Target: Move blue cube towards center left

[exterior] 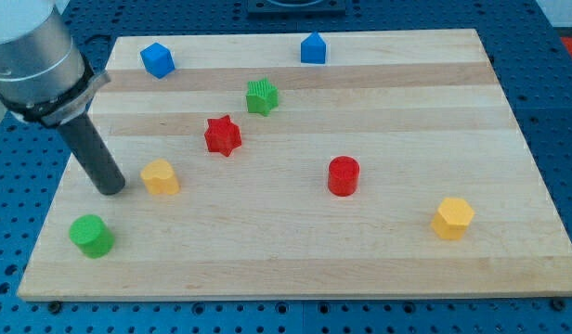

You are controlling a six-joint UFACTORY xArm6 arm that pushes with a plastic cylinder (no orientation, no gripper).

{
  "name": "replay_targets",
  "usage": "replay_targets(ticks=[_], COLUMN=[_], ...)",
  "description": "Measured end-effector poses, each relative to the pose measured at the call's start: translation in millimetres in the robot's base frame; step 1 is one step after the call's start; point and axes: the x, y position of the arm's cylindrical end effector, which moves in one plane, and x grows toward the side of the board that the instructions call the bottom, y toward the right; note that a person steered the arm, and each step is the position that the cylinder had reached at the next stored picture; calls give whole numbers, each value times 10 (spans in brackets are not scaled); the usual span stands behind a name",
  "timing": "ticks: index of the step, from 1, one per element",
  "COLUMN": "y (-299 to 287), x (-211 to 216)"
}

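Blocks, eight on board [379, 250]: two blue [158, 59] [313, 48], two green [262, 96] [91, 236], two red [223, 135] [343, 175], two yellow [160, 176] [452, 218]. Tip [110, 188], one, just left of yellow block; no jaws fitted.

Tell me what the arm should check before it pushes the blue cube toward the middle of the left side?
1. Blue cube in view, near the view's top left: ok.
2. My tip touching the cube: not ok; it sits far below it, just left of the yellow block.
3. Tip on the cube's far side for a push: not ok.
4. Stretch between cube and middle left free of blocks: ok.
5. Yellow block and green cylinder safe from a bump by the tip: cannot tell; both are close.
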Motion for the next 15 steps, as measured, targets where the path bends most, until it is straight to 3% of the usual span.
replay_targets(ticks=[9,13,15], y=[1,798,895], x=[-2797,-2915,-2899])
